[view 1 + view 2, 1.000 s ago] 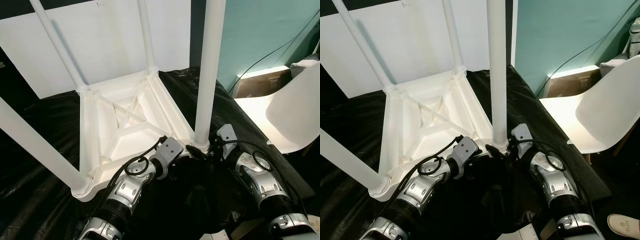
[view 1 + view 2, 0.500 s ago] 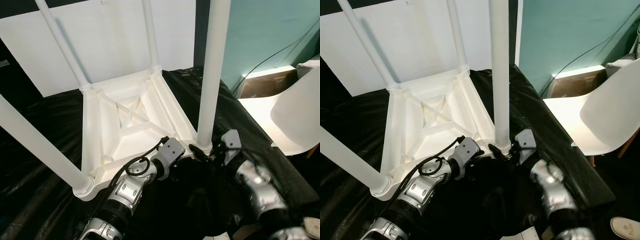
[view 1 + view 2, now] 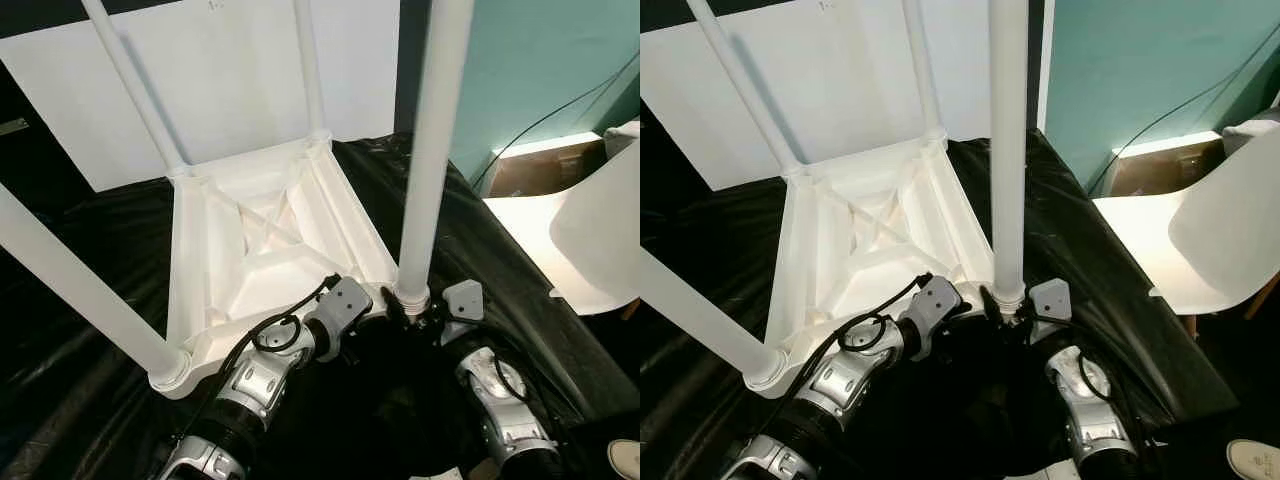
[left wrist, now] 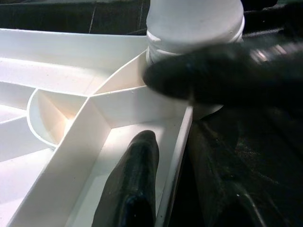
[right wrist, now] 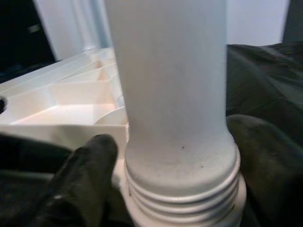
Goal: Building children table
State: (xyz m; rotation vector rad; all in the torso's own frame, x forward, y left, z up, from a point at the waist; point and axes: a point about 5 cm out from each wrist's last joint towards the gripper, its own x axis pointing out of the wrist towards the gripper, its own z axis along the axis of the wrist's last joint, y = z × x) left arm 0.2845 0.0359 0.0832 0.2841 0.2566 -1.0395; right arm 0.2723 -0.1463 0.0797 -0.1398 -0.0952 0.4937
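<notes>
On black sheeting (image 3: 90, 330) by a teal wall (image 3: 540, 60) I see the white table (image 3: 260, 250) upside down, legs up. My left hand (image 4: 156, 156) grips its rim; my right hand (image 5: 161, 156) clasps the near leg (image 3: 430, 150) at its base.

Home room, likely. Teal wall (image 3: 540, 60), white moulded chair (image 3: 1225, 240), cardboard box (image 3: 535, 165) at wall foot, cable (image 3: 1160, 115) trailing down wall, black plastic sheet (image 3: 90, 290) spread as work surface.

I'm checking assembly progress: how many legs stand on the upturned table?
4: near right leg by both grippers, near left leg, far left leg, far right leg.
</notes>
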